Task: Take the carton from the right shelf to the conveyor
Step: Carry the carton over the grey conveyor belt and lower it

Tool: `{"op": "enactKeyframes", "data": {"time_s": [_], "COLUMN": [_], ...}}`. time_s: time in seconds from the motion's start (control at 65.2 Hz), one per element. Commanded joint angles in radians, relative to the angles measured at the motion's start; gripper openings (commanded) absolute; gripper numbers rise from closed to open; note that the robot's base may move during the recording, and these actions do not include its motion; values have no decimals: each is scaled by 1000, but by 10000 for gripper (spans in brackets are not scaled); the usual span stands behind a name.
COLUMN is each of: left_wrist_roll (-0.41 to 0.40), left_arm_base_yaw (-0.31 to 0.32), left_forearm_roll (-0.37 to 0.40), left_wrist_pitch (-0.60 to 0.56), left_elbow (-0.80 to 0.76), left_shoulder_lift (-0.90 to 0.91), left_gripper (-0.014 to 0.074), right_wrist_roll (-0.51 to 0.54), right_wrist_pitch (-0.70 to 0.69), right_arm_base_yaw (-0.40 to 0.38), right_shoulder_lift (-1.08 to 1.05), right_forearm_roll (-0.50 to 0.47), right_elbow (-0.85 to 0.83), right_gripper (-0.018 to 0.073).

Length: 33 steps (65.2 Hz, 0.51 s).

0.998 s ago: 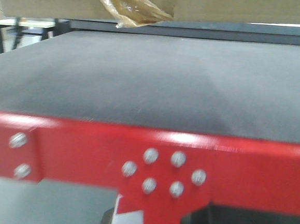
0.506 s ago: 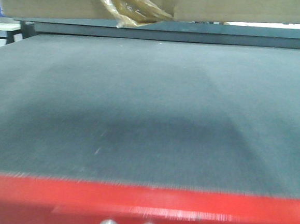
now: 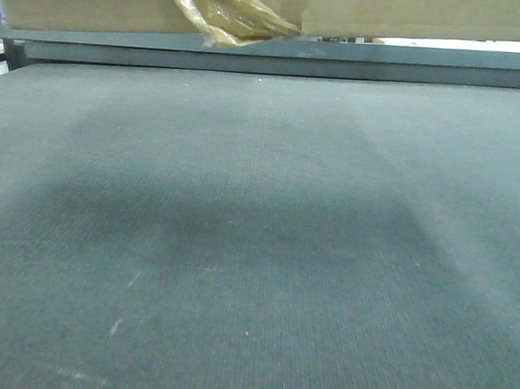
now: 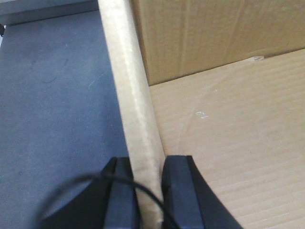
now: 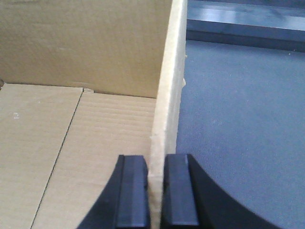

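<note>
**Open belt, box overhead**

The belt (image 3: 256,248) lies open right to its far rail (image 3: 342,61). Overhead, the box (image 3: 86,1) and its dangling tape (image 3: 224,16) block the upper way. A side wall (image 4: 133,95) fills each gripper's gap (left gripper (image 4: 147,164), right gripper (image 5: 148,164)); room lies either side of both walls.

text: none readable | carton (image 4: 228,143): no print | conveyor (image 3: 256,248): no print

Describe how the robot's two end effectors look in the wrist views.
The left end effector has two matte black, flat-faced blocky fingers widening into a rounded black body; a thin black cable loops across it. The right end effector looks the same; no cable or markings show there.
</note>
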<state>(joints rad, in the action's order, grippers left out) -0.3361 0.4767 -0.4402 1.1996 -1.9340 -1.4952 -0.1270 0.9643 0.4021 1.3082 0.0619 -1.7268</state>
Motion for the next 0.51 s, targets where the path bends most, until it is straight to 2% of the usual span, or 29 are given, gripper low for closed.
{"op": "enactKeyframes", "data": {"time_s": [0.0,0.491], "left_wrist_roll": [11,11], "left_arm_base_yaw": [-1,-1], "left_forearm_roll": [-70,-70], "left_wrist_pitch": [-1,-1], "left_elbow": [-8,-8], "left_shoulder_lift": [13,13], "left_gripper": [-17,-17], "right_wrist_roll": [12,12], "right_wrist_pitch": [-37,-37], "right_arm_base_yaw": [-3,-3], "right_shoulder_lift": [-11,-11], "right_forearm_roll": [40,40], "right_elbow": [-7,-7], "right_gripper": [-70,-70]}}
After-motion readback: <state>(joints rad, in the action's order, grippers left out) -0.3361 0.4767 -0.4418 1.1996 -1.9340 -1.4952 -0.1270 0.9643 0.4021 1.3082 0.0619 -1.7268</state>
